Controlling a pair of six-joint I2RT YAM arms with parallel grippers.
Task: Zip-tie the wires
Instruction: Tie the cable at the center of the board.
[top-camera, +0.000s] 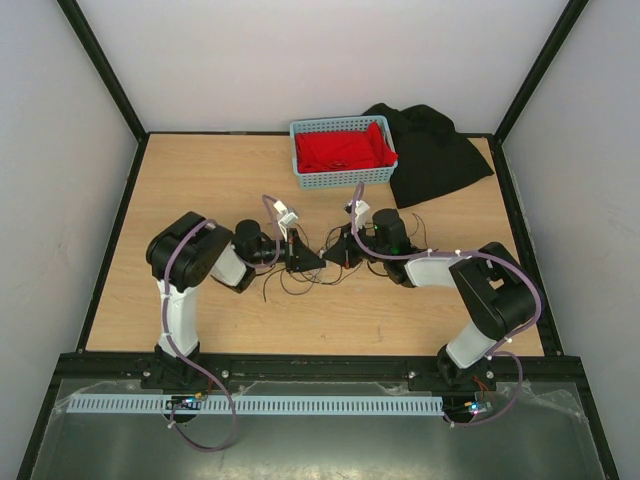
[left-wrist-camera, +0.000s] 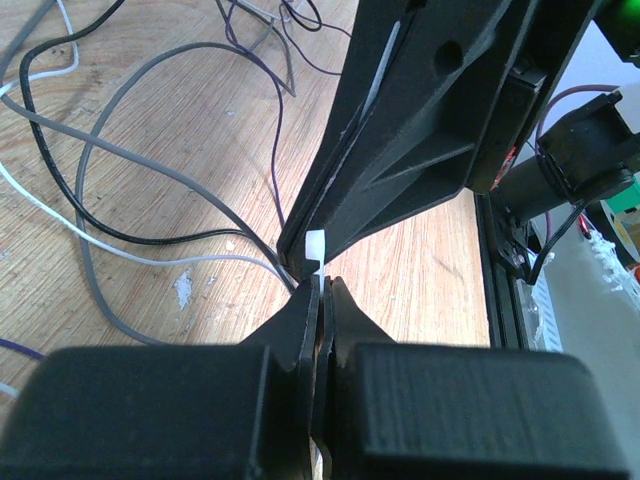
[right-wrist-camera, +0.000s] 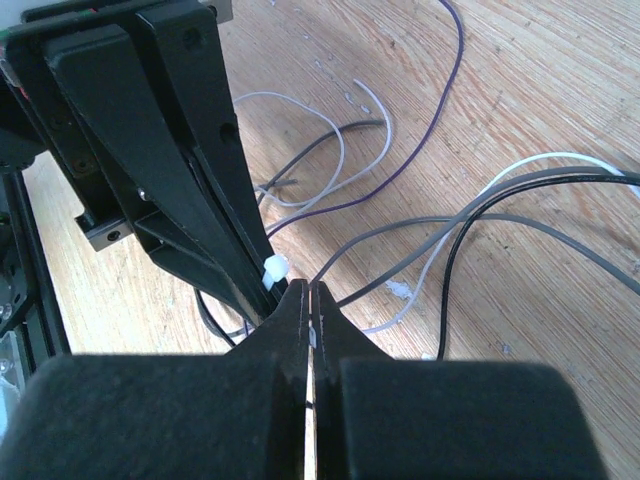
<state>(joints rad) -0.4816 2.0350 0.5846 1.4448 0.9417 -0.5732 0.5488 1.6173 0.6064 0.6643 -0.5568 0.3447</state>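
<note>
The left fingers (left-wrist-camera: 312, 305) and the right fingers (right-wrist-camera: 298, 305) meet tip to tip. Both are squeezed shut on a white zip tie (left-wrist-camera: 315, 248). The wires (left-wrist-camera: 262, 250) lie in loose loops on the table (top-camera: 200, 180) and come together right at the fingertips. I think the tie goes around them but is not pulled tight yet. The table is light wood. Past the fingers sit a blue basket (top-camera: 345, 180) with a red cloth (top-camera: 340, 150) and a black cloth (top-camera: 435, 155). The walls (top-camera: 320, 60) are white.
</note>
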